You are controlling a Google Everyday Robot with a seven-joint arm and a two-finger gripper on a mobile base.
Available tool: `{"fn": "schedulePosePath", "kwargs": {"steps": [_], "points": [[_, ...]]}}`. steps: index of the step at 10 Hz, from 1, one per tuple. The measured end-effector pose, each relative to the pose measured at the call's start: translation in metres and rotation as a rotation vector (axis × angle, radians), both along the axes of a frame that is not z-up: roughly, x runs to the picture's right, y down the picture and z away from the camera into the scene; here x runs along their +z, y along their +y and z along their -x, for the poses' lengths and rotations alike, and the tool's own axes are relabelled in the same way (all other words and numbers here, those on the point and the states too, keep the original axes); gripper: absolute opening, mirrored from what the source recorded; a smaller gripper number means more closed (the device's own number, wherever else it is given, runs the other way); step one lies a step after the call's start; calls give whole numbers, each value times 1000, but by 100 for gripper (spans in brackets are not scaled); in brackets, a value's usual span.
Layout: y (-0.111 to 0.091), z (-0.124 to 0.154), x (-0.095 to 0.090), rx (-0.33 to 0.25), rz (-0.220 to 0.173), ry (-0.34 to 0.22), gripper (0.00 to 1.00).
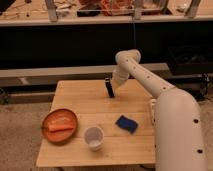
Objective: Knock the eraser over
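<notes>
The eraser (109,88) is a slim black block standing on the wooden table (82,107), near its far edge, leaning slightly. My gripper (115,82) is right beside it, at the end of the white arm (145,75) that reaches in from the right. The gripper end sits against the eraser's upper right side.
An orange plate (59,125) with orange food lies at the table's front left. A white cup (93,137) stands at the front middle. A flat blue pad (126,123) lies to the right of the cup. Dark shelving runs behind the table.
</notes>
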State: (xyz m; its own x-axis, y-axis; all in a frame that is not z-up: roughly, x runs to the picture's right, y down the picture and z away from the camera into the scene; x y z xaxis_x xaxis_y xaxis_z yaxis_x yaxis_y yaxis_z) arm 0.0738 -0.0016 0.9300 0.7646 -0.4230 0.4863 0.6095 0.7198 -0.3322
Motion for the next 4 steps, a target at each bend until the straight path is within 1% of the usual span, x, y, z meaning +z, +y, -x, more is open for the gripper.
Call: {"fn": "schedulePosePath", "kwargs": {"steps": [4], "points": [[0,0,-1,0,-6,-3,1]]}}
